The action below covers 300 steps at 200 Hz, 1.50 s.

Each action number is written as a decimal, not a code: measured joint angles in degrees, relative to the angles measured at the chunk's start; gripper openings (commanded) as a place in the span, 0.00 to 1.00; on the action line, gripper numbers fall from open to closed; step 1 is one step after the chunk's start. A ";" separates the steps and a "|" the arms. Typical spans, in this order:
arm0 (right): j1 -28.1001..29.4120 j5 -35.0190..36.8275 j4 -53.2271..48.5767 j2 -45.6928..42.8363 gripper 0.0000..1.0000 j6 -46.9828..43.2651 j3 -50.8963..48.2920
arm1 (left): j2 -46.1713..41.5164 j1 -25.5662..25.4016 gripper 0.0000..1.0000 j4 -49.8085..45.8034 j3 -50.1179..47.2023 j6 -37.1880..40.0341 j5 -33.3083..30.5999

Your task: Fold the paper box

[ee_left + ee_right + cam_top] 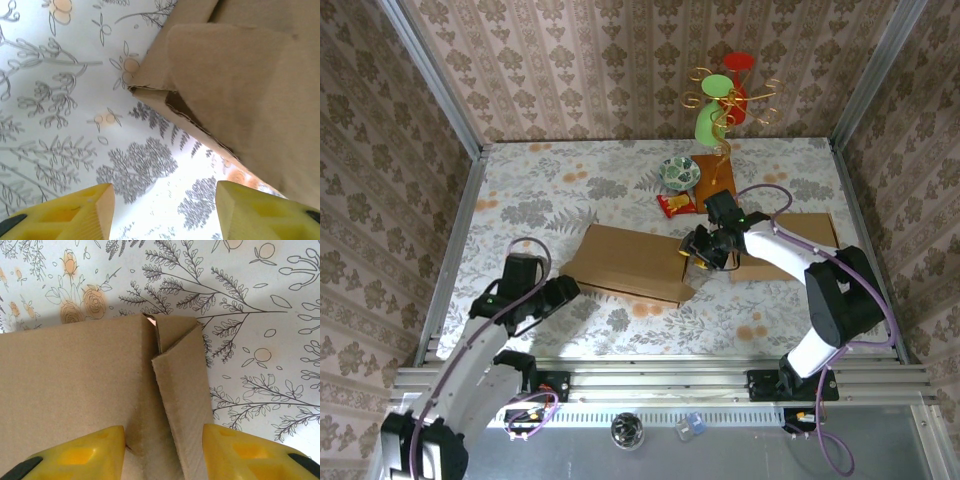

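The paper box [630,262] is a flattened brown cardboard shape lying on the flowered tablecloth in mid-table. My left gripper [563,291] sits just off the box's near left corner. In the left wrist view that gripper [165,210] is open over bare cloth, with the box's corner [240,90] ahead and to the right. My right gripper [696,248] is at the box's right end. Its yellow fingers [90,452] stand apart, astride a raised end flap [182,390] of the box [75,375], so the right gripper [164,452] is open.
A second flat cardboard piece [790,245] lies under the right arm. Behind the box are a patterned bowl [680,172], a red snack packet [676,205] and a wire stand [725,110] with green and red pieces. Metal rails and papered walls enclose the table [550,190].
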 measured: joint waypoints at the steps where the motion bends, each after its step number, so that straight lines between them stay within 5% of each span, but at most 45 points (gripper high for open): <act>1: 0.00 0.02 -0.02 0.00 0.47 0.00 0.04 | -0.15 0.00 0.57 -0.11 0.02 -0.11 0.07; 76: 0.00 0.28 -1.03 1.05 0.51 0.02 2.14 | -7.08 0.02 0.61 -15.28 18.16 -2.80 -0.55; 136: 0.00 0.61 -2.27 0.66 0.59 -1.97 2.60 | 13.70 3.13 0.69 -14.51 36.63 9.60 1.11; 197: 0.00 -1.27 -2.32 -4.48 0.61 -4.11 1.40 | 37.29 9.07 0.70 -8.61 36.09 28.04 9.22; 300: 0.00 -6.32 -0.90 -5.05 0.61 -4.85 -2.69 | 44.57 10.03 0.63 1.84 25.11 35.06 14.56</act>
